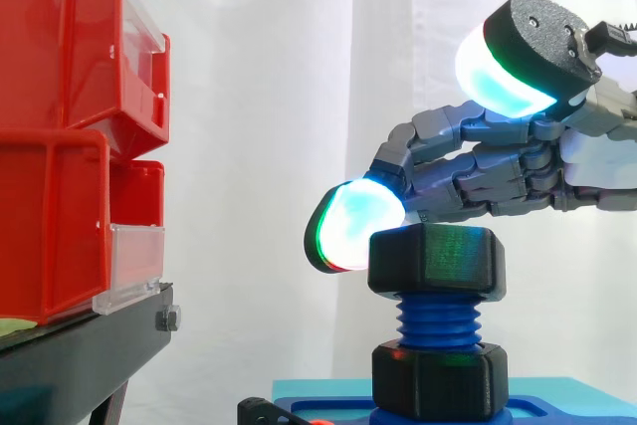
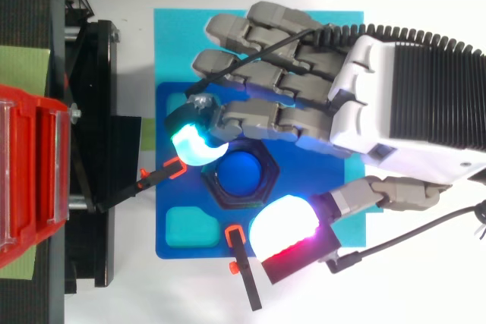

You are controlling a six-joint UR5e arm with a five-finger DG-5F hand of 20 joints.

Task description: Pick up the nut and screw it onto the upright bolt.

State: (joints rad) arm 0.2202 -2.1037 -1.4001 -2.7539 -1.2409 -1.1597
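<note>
A blue upright bolt [image 1: 438, 321] stands on a blue base plate [image 2: 176, 115]. A black hex nut [image 1: 435, 261] sits on the bolt's top, with the bolt's end [image 2: 243, 176] showing through its hole. A second black nut [image 1: 438, 381] sits at the foot of the thread. My hand [image 2: 395, 111] reaches in from the right above the upper nut, open, fingers nearly straight. One glowing fingertip [image 1: 356, 222] rests at the nut's upper left edge. The thumb's pad [image 1: 503, 72] is raised well above the nut and touches nothing.
Stacked red bins [image 1: 60, 136] stand on a black stand [image 1: 80, 355] to the left, with a gap between them and the bolt. A teal mat [image 2: 175, 36] lies under the base plate. Two black clips with orange tips [image 2: 243, 278] point at the plate.
</note>
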